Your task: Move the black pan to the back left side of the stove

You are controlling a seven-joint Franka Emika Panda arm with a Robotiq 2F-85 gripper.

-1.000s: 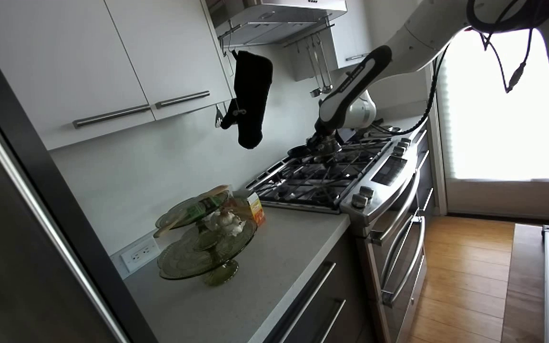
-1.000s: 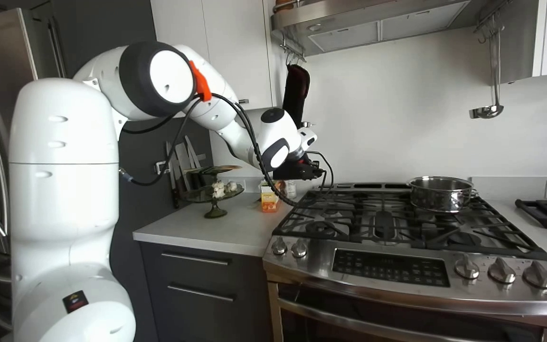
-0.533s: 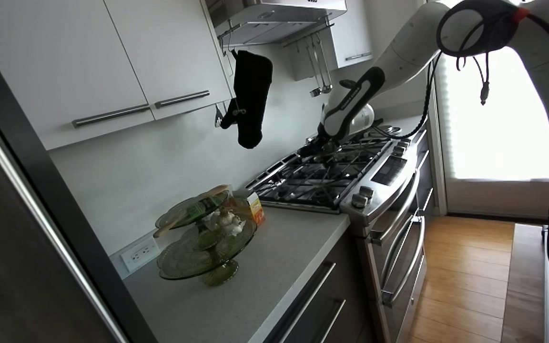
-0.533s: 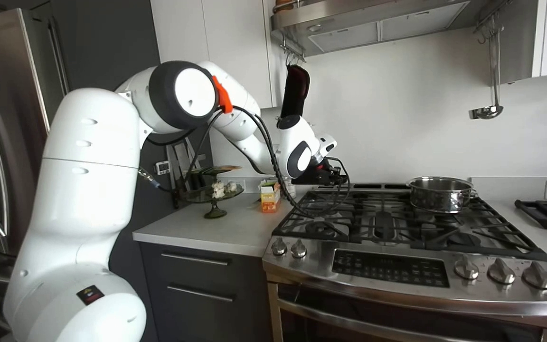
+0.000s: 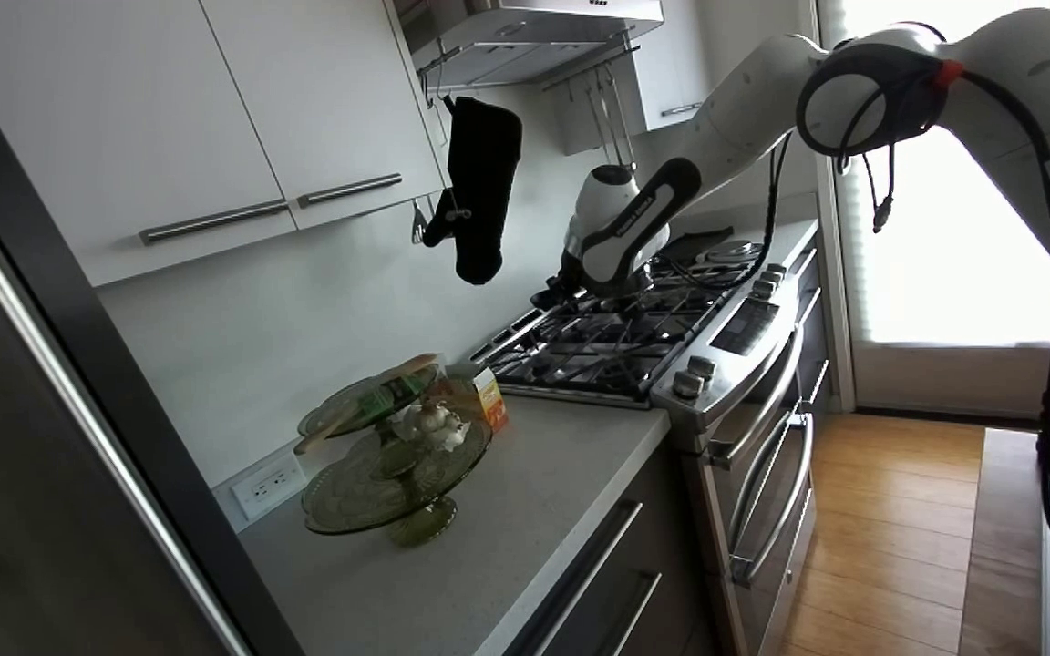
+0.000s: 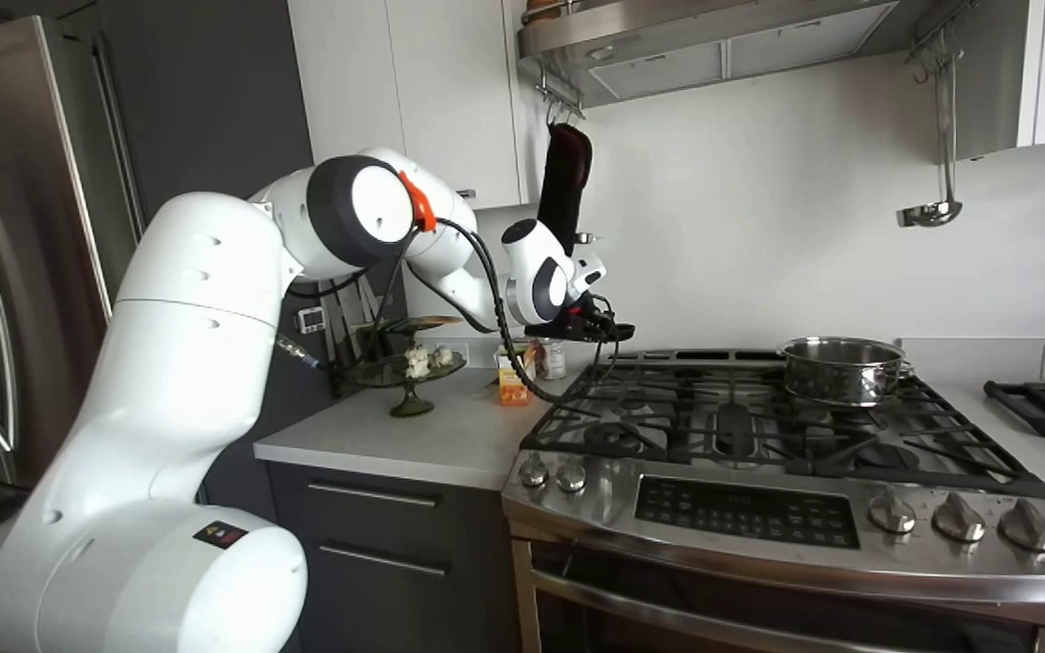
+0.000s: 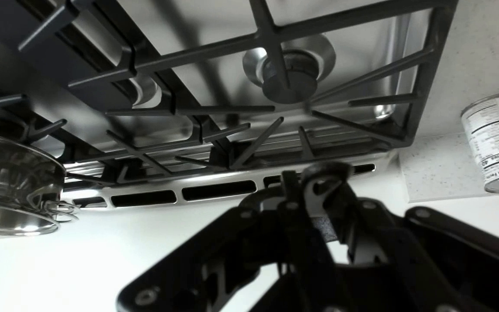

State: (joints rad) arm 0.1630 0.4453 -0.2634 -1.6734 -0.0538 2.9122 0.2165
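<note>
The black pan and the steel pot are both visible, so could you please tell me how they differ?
The black pan is dark; the steel pot is shiny silver. The pan is held in the gripper above the stove; the pot rests on the burner grates. The pan looks shallow, though partly hidden; the pot is tall-sided. Both are toward the stove's back.

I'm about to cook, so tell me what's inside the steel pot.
Only the far inner wall of the pot shows in an exterior view; its near side hides the bottom and anything lying there.
</note>
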